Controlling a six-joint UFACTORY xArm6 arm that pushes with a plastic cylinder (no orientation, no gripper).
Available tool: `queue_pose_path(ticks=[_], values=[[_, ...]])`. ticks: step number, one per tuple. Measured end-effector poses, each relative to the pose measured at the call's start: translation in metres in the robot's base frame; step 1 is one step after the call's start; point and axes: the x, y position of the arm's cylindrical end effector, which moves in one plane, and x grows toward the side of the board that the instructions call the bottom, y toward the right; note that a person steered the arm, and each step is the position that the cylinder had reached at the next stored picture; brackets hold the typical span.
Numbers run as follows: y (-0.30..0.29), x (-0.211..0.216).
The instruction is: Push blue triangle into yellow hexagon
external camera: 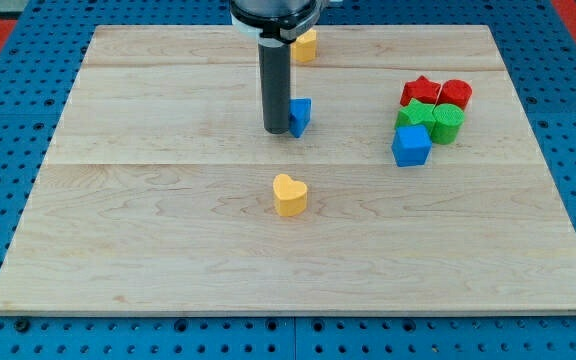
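Wooden board [168,250] on a blue perforated bench [8,330], described from the view's bottom to its top. Nearest the view's bottom lies a yellow heart block [290,196], alone near the board's centre. Beyond it, at about 12 o'clock from the heart, the dark rod descends to my tip [276,131], which rests on the board. The blue triangle [300,116] stands at 3 o'clock from my tip, touching the rod or just beside it; the exact contact cannot be told. The rod carries no claw, so nothing is grasped and no opening can be reported.

At 3 o'clock from the triangle, well apart, sits a tight cluster: a blue cube [411,145] nearest, then a green block [415,115] and a green cylinder [447,123], then a red star [423,91] and a red block [456,94] farthest.

At 12 o'clock from the triangle, near the board's far edge, the yellow hexagon [305,45] shows partly behind the arm's housing [273,15].
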Motion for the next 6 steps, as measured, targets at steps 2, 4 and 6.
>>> queue_pose_path(ticks=[2,4,6], values=[[0.025,-0.001],[0.030,-0.053],[0.030,-0.098]])
